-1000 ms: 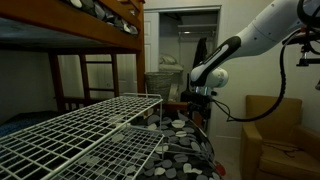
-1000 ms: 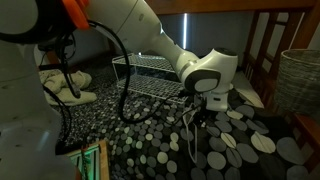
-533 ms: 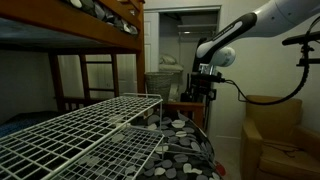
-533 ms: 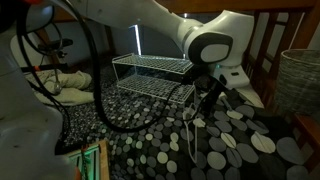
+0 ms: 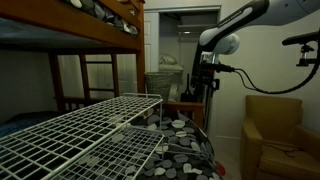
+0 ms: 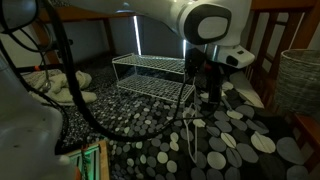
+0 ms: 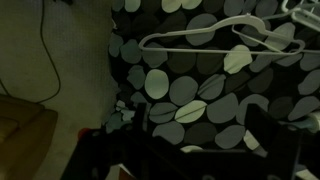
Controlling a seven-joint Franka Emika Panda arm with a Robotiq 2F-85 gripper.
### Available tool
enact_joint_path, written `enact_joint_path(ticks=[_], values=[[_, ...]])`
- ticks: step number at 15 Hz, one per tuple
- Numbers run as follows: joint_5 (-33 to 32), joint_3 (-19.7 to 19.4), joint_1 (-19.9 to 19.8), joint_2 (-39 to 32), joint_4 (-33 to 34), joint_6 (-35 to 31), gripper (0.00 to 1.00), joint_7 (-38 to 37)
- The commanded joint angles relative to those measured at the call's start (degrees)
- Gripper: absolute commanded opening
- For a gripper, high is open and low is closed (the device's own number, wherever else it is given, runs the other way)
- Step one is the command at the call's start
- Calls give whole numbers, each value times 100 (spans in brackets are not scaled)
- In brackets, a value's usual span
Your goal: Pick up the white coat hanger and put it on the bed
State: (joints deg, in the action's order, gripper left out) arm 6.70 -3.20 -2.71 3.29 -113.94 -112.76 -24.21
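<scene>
The white coat hanger (image 7: pixel 215 36) lies flat on the black bed cover with grey and white spots (image 7: pixel 190 90), at the top of the wrist view. In an exterior view it shows as thin white lines (image 6: pixel 190 132) on the cover below the arm. My gripper (image 7: pixel 200 135) is open and empty, with its dark fingers wide apart at the bottom of the wrist view. It hangs well above the cover in both exterior views (image 5: pixel 208 92) (image 6: pixel 212 97). The hanger is apart from the fingers.
A large white wire grid rack (image 5: pixel 90 130) (image 6: pixel 150 68) stands on the spotted cover. A wooden bunk frame (image 5: pixel 100 30) rises behind it. A brown armchair (image 5: pixel 275 130), a wicker basket (image 6: pixel 300 80) and a floor cable (image 7: pixel 45 50) are nearby.
My gripper has risen straight up from just above the spotted cover to well above it. The hanger stays lying on the cover.
</scene>
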Motion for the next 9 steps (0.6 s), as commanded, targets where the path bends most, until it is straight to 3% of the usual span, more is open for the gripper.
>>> enact_joint_path(ticks=[1,2,3,9], values=[[-232,52,16,215,-90,93,100,959],[-260,64,26,244,-108,64,100,1236],[-110,63,1,90,13,18,100,789],[-109,67,5,91,15,17,100,846]])
